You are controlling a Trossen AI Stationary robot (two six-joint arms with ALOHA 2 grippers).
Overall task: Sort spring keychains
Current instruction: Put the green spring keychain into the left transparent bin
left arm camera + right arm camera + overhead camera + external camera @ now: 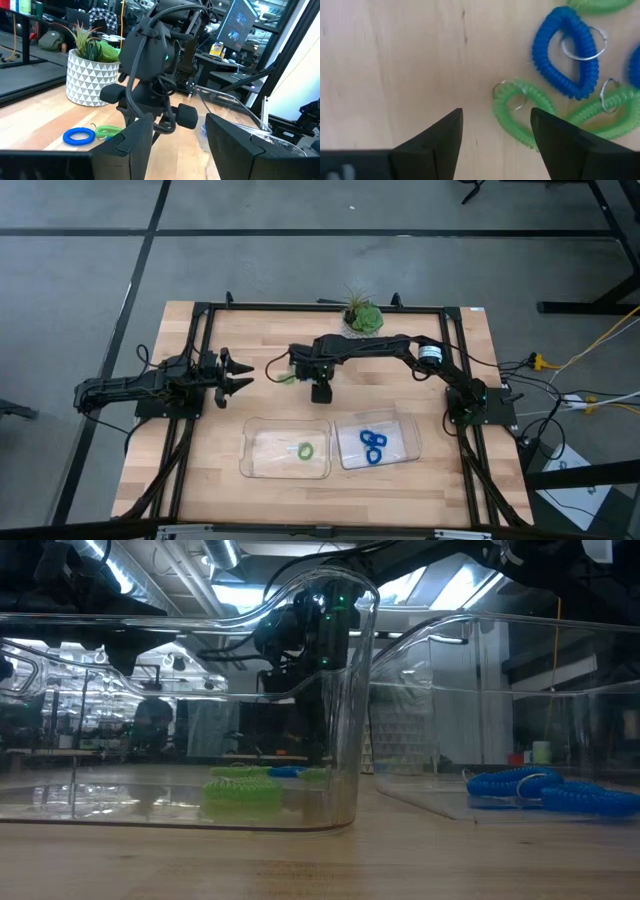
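My right end effector (495, 137) hung with fingers apart just above a green spring keychain (522, 114) on the counter (395, 60); light, springy and slippery, I judged it best pinched across its coil. Blue keychain (565, 52) lay beyond.

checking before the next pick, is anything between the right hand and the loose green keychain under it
Nothing visible. The right hand is open over bare wood, with the green keychain lying just beside its fingers. Other loops, such as a blue keychain, lie farther on, not in the path.
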